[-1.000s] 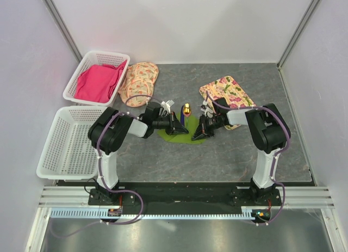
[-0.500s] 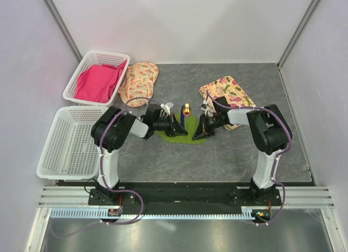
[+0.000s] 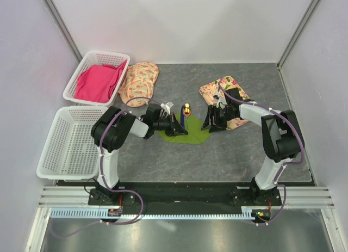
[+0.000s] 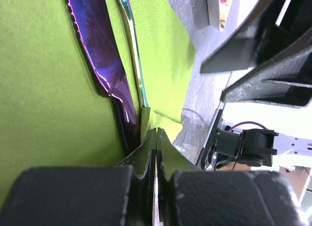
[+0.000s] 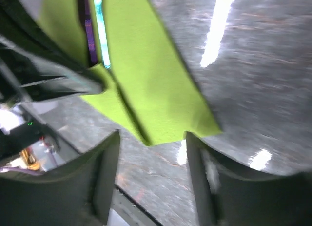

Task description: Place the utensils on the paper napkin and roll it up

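Note:
The lime-green paper napkin (image 3: 193, 136) lies on the grey table between the arms. The utensils rest on it: a dark-blue knife (image 4: 97, 50) and a thin iridescent one (image 4: 132, 50) with a gold end (image 3: 187, 108) pointing away. My left gripper (image 3: 181, 130) sits low on the napkin's left part, shut, its tips (image 4: 156, 133) pinching a raised fold of the napkin beside the knife. My right gripper (image 3: 209, 125) hangs open just off the napkin's right corner (image 5: 161, 109), nothing between its fingers (image 5: 105, 177).
At the back left, a white basket (image 3: 81, 72) holds a pink cloth. An empty white basket (image 3: 68, 146) stands at the left edge. One floral mat (image 3: 138, 80) lies at the back, another (image 3: 228, 91) behind my right gripper.
My right gripper has opened, let go of the napkin and drawn back to the right. The napkin's right side now lies flatter. The left gripper has stayed put, shut.

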